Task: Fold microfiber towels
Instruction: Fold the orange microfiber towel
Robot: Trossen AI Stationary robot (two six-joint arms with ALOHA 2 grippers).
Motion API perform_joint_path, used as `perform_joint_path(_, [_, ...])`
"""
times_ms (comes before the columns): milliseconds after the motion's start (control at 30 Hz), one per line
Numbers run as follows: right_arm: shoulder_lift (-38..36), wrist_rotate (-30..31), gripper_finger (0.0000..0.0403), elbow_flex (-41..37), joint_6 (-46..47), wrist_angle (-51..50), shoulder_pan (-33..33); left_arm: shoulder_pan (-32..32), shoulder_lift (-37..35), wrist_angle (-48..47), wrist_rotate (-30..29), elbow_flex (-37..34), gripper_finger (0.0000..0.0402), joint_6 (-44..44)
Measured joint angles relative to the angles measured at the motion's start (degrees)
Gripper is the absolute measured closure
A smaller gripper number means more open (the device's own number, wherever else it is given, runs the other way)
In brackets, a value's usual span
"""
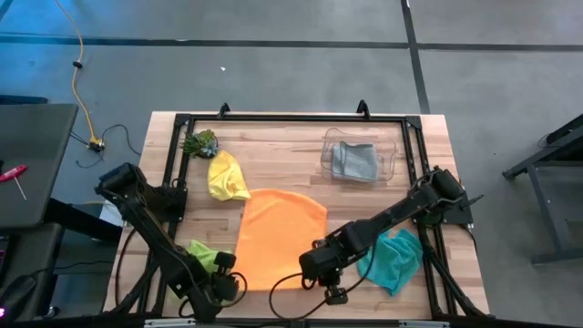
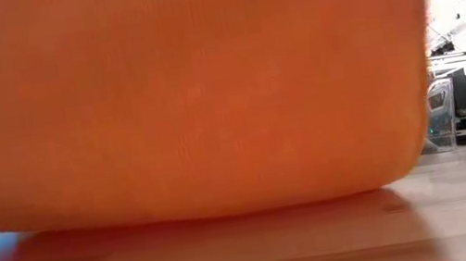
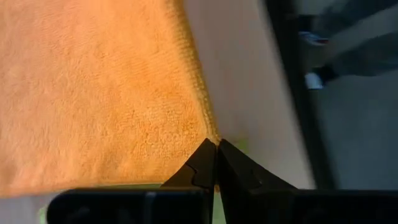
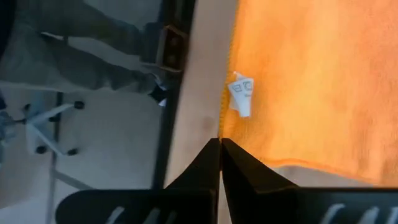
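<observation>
Both grippers, left and right, are pinching the near corners of the orange towel, which is stretching away toward the far side.

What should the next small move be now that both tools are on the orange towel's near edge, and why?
Probably lift both corners together and carry them toward the far edge. The left tool and right tool are each shut on a near corner of the orange towel, which is unfolded, its near part held up off the table.
</observation>
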Motion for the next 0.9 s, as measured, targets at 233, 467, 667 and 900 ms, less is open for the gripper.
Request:
perform_joint_path(233, [-0.35,-3.50,0.0403,0.00,4.81,0.99,2.99,2.92,-4.17,0.40,6.03,0.03,0.0401,4.19])
perform_joint_path(467, [-4.33,-0.82,0.0403,0.00,4.79,-3.59,1.49,8.73,-9.03,-0.51,6.75,0.06,0.0401,10.50])
perform_joint_path(667, [-6.34,6.94,0.0403,0.02,1.37,-11.80,-3.82,14.32,-10.24,-4.22,5.92,0.09,0.0401,17.23])
perform_joint_path(900, [-6.51,12.38,0.0403,0.02,-7.84,-19.60,-11.01,21.49,-10.24,-13.66,-0.97,0.09,0.0401,22.26])
